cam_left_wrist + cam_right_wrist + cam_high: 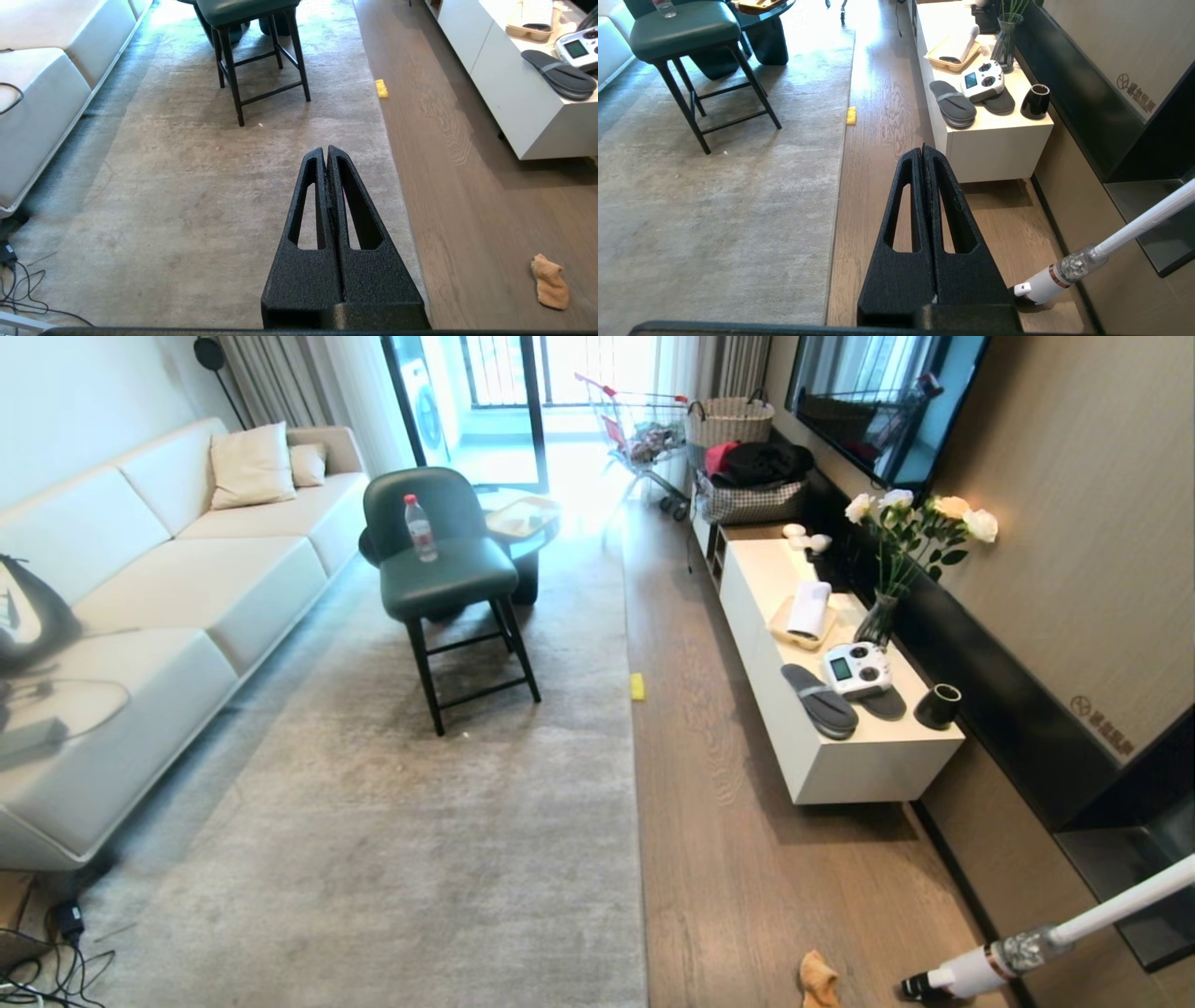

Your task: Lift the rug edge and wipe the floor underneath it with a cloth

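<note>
Head view of a living room: a large light grey rug fills the centre and left, and its long straight rug edge (637, 784) runs from twelve o'clock down to six o'clock, lying flat against the wood-grain floor (738, 859) on its right. The orange-tan cloth (818, 978) lies crumpled on the bare planks at about five o'clock, apart from the rug. A small yellow block (638, 686) sits on the floor just beside the rug edge near the centre. Standing on the rug at eleven o'clock is a dark green chair (439, 569) with a water bottle (420, 527) upright on its seat. A cream sofa (168, 588) lines the nine o'clock side. At two o'clock a low white cabinet (840, 756) carries a pair of grey slippers (820, 700), a white controller (856, 669), a black cup (938, 706) and a vase of roses (910, 551). A white stick vacuum (1018, 952) leans in at four o'clock, near the cloth. Neither arm shows in this view. In the left wrist view the left gripper (326, 151) hangs above the rug with its fingers pressed together, holding nothing. In the right wrist view the right gripper (922, 150) hangs above the floor strip between rug and cabinet, likewise clenched and empty.
</note>
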`<state>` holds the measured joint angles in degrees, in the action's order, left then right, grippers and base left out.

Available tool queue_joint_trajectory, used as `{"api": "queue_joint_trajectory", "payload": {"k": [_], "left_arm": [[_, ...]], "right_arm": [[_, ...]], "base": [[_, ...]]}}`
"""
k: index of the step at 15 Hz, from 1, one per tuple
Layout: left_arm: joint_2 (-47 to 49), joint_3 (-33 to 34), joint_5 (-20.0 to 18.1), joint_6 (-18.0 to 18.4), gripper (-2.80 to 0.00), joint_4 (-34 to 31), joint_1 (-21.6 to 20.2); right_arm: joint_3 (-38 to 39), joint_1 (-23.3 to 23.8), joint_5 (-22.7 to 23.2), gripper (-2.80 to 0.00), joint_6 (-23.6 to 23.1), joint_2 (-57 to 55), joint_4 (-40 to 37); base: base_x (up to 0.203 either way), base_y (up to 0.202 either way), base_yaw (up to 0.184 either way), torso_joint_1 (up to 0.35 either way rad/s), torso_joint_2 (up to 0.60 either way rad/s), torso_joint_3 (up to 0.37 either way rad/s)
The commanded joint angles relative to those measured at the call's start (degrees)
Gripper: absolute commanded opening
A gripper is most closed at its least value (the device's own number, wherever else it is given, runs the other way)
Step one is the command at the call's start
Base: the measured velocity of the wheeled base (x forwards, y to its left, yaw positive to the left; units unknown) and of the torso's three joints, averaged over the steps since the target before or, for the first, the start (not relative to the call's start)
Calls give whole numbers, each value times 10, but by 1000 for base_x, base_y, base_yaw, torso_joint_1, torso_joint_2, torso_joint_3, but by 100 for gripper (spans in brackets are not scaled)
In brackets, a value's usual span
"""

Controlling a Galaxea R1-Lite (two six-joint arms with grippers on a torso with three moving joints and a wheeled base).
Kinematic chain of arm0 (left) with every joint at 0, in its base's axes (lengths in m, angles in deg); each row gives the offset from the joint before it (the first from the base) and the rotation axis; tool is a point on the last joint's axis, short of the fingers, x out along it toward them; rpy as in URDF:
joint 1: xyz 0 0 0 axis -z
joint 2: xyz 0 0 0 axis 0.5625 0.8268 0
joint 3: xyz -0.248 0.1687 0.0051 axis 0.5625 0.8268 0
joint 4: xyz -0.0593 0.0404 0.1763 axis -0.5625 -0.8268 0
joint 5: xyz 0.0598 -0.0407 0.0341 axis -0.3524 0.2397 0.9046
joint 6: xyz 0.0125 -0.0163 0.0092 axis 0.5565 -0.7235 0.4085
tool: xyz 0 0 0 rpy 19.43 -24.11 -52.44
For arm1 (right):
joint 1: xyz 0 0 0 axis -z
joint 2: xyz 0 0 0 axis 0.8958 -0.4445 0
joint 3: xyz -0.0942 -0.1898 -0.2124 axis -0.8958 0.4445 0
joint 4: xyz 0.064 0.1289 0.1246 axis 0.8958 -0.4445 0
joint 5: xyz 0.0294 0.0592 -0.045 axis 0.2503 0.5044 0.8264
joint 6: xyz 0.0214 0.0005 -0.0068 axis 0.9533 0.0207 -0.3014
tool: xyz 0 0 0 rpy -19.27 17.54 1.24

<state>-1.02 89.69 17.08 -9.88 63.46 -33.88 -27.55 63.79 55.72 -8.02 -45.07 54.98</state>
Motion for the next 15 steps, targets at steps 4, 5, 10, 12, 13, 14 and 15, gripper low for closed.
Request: {"api": "queue_joint_trajectory", "payload": {"k": [4, 5, 10, 12, 13, 14, 15], "left_arm": [[0, 0, 0, 0, -280, 0, 0], [0, 1, 0, 0, -280, 0, 0], [0, 0, 0, 0, -280, 0, 0], [0, 0, 0, 0, -280, 0, 0], [0, 1, 0, 0, -280, 0, 0], [0, 0, 0, 0, -280, 0, 0], [0, 0, 0, 0, -280, 0, 0]], "right_arm": [[0, 0, 0, -280, 0, -1, 1], [0, 0, 0, -280, 0, -1, 1], [0, 0, 0, -280, 0, -1, 1], [0, 0, 0, -280, 0, -1, 1], [0, 0, 0, -280, 0, -1, 1], [0, 0, 0, -280, 1, -1, 1], [0, 0, 0, -280, 0, -1, 1]], "base": [[0, 0, 0, 149, -325, -178], [0, 0, 0, 139, -317, -173], [0, 0, 0, 109, -229, -123], [0, 0, 0, 83, -173, -90], [0, 0, 0, 90, -188, -80], [0, 0, 0, 61, -138, -66], [0, 0, 0, 0, 0, 0]]}}
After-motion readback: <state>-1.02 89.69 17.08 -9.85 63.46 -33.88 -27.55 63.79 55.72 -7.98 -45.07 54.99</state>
